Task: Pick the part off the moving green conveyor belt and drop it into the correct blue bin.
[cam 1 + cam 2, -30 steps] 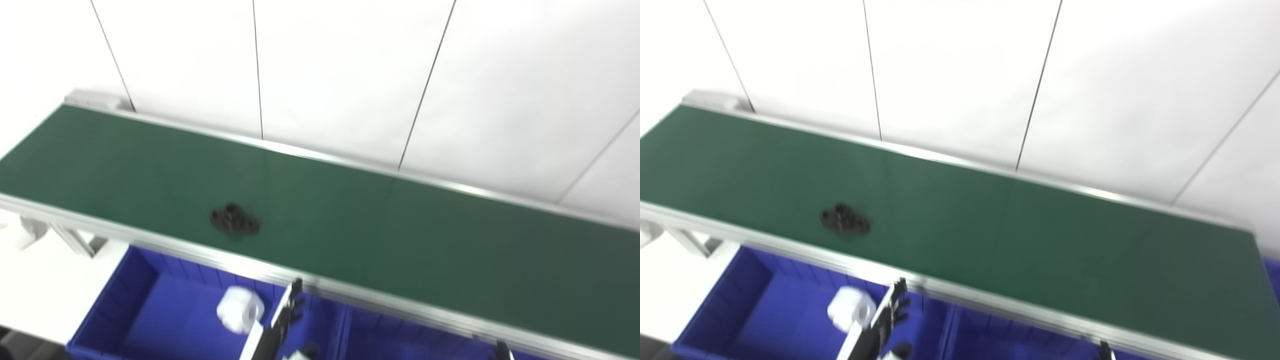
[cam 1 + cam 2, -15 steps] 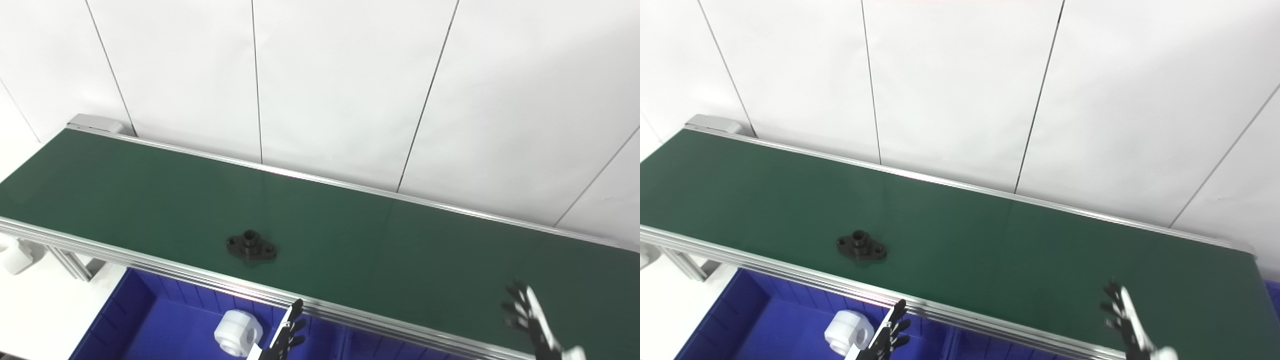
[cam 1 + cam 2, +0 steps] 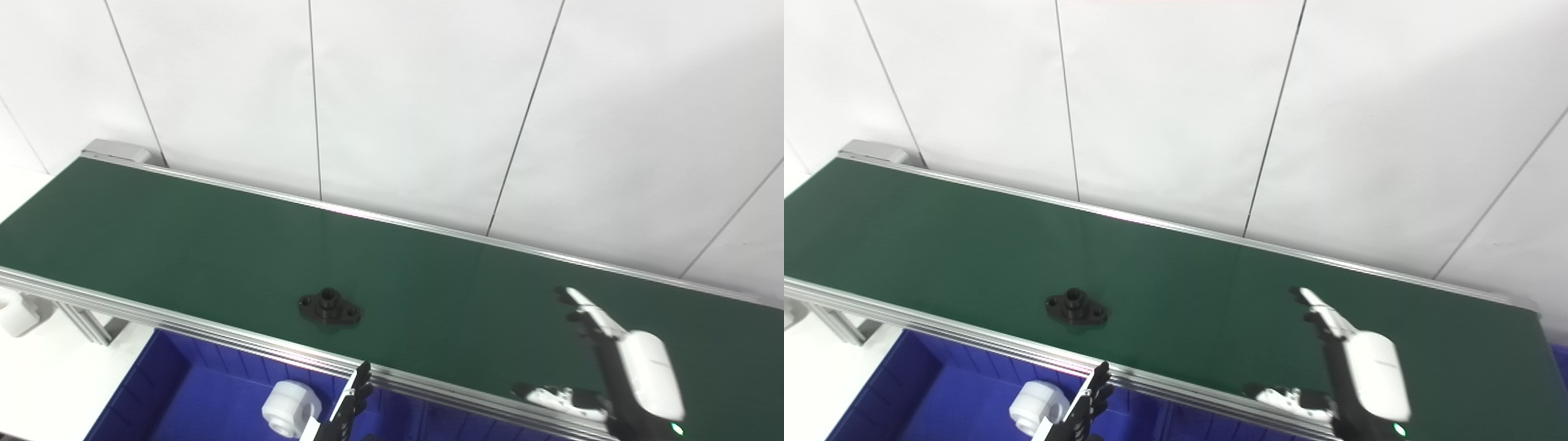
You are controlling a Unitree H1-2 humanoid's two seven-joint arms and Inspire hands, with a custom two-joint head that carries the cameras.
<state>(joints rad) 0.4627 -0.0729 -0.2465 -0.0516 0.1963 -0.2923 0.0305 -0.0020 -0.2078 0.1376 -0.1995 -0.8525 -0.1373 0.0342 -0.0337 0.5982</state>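
A black flanged part [image 3: 329,307] lies flat on the green conveyor belt [image 3: 184,239], near the belt's front edge and a little left of its middle, touched by neither hand. The robot's right hand [image 3: 618,361] hovers over the right stretch of the belt, well apart from the part, its fingers [image 3: 582,304] spread and pointing toward the far rail, its thumb [image 3: 554,394] held out to the side above the front rail; it holds nothing. The left hand [image 3: 1084,409] shows only as dark fingertips at the bottom edge, raised in front of the belt's silver front rail [image 3: 184,327] and above a blue bin [image 3: 159,380]; the fingers look apart and empty. A white cylindrical part [image 3: 291,407] with a hole through it rests inside that bin, just left of the left hand. A white panelled wall [image 3: 1176,98] stands behind the belt.
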